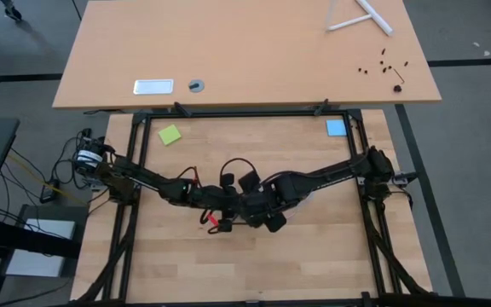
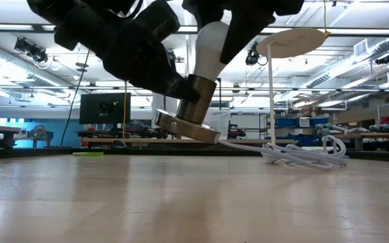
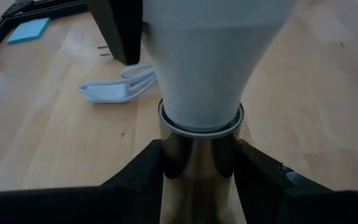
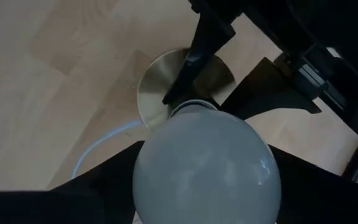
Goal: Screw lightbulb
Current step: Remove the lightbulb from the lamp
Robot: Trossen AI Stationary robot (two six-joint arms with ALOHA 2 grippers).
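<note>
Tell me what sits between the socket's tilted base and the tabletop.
Nothing: in the low view, open air shows under the raised socket base, held off the table by the left gripper.

— What colours are showing around the lightbulb (image 2: 210,42)?
— It is showing frosted white, sitting in a socket (image 2: 198,101) gleaming brushed metallic gold-brown, with a white cord (image 2: 302,156) trailing off.
— And the table (image 1: 314,256)?
— Pale wood planks are showing, carrying a lime-green note (image 1: 170,135) and a light-blue note (image 1: 336,128); both arms are showing black.

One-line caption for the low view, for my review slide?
Left gripper holds the tilted socket while the right gripper grips the lightbulb seated in it.
</note>
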